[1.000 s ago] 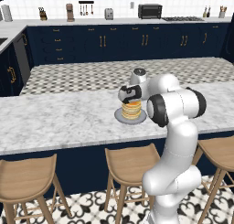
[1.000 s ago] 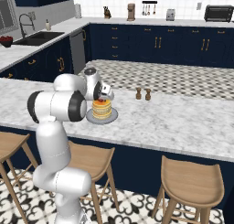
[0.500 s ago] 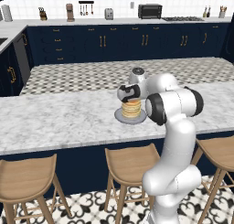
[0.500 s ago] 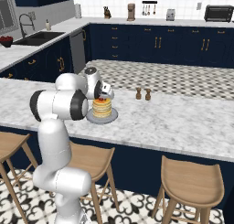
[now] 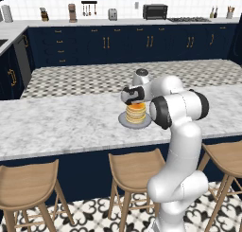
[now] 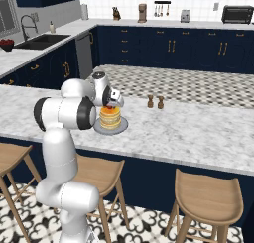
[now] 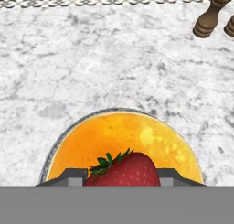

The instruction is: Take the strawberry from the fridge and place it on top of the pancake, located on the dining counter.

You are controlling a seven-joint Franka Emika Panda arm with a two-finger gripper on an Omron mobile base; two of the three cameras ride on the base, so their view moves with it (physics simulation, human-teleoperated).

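Not much has moved over the last second: compared with the earlier shots the arm has only risen a touch from the stack, and the base hasn't budged, same stools and same table edge in both base views.

Right now the jaws [image 7: 121, 175] sit about half open, closed on the strawberry [image 7: 123, 171], which I can see at the bottom centre of the hand view between the two finger tips [image 7: 75, 177], green leaves pointing to the upper left. Directly behind it is the golden top of the pancake [image 7: 123, 138], with the grey plate [image 7: 50, 151] rim curving round it. In the left base view the hand is just above the pancake [image 5: 135, 113] in the middle of the frame, and in the right base view there's a red speck on top of the stack [image 6: 110, 117], left of centre. I can't tell whether the berry is already touching the top pancake or hanging just over it.

So as I read it: the fridge part is done and the carry to the dining table [image 5: 61, 122] is done. What's left is letting go and backing the hand off. Two pepper mills [image 7: 211, 15] sit close together at the upper right of the hand view, nowhere near my way.
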